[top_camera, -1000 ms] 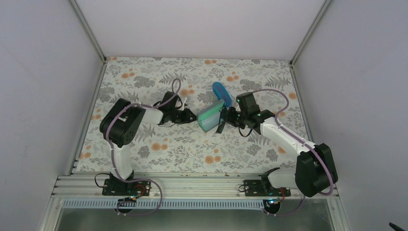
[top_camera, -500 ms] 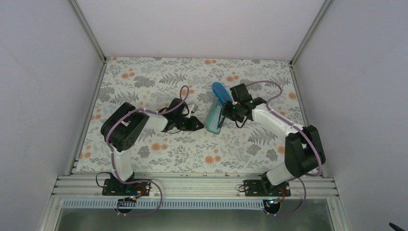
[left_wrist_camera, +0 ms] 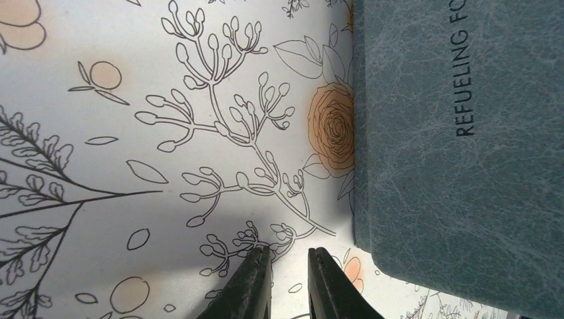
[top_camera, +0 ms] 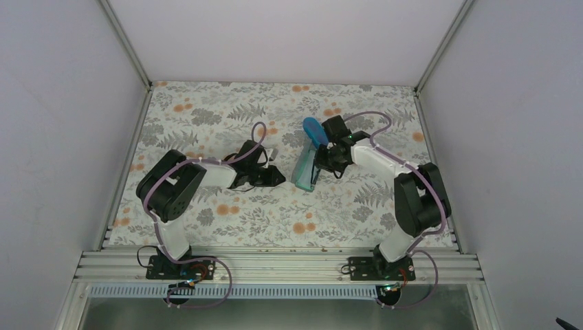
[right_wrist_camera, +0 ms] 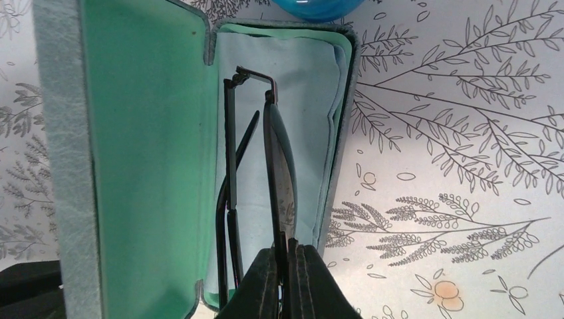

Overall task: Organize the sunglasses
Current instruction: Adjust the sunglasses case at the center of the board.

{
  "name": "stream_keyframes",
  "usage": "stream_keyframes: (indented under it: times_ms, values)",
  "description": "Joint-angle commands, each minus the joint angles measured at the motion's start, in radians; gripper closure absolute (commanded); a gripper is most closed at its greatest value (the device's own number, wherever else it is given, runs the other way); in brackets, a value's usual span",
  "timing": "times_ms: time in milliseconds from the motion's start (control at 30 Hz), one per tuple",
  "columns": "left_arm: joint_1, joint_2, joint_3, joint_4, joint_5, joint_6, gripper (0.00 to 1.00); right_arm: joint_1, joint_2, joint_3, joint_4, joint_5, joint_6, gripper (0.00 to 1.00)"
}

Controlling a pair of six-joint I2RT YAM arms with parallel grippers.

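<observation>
The black-framed sunglasses point(right_wrist_camera: 273, 146) stand on edge, folded, inside the open grey case point(right_wrist_camera: 60, 166), over the light blue cloth point(right_wrist_camera: 299, 86) that lines it. My right gripper point(right_wrist_camera: 287, 251) is shut on the near end of their frame. From above, the right gripper point(top_camera: 319, 162) sits at the case point(top_camera: 302, 170), which lies mid-table. My left gripper point(left_wrist_camera: 289, 258) hovers low over the table just left of the case's grey outer shell point(left_wrist_camera: 459, 133). Its fingertips are slightly apart with only tabletop showing between them. In the top view the left gripper point(top_camera: 278, 177) is a short gap from the case.
A closed blue case point(top_camera: 314, 130) lies just behind the grey one, its end showing in the right wrist view point(right_wrist_camera: 312, 5). The floral table point(top_camera: 227, 213) is walled on the left, back and right. The right arm's elbow point(top_camera: 419, 192) is folded up near the right side.
The right arm has folded in and its gripper has moved down with the sunglasses. The case now looks narrower from above. The left gripper has drawn slightly away from it.
</observation>
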Motion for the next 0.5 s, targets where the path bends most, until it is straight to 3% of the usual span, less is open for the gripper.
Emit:
stream_keyframes:
  times_ms: [0,467]
  values:
    - [-0.002,0.000,-0.017,-0.058,-0.041,0.019,0.84,-0.007,0.050,0.039,-0.027,0.011,0.004,0.96]
    - [-0.001,0.009,-0.018,-0.064,-0.041,0.025,0.83,-0.007,0.083,0.043,-0.016,0.062,0.038,0.96]
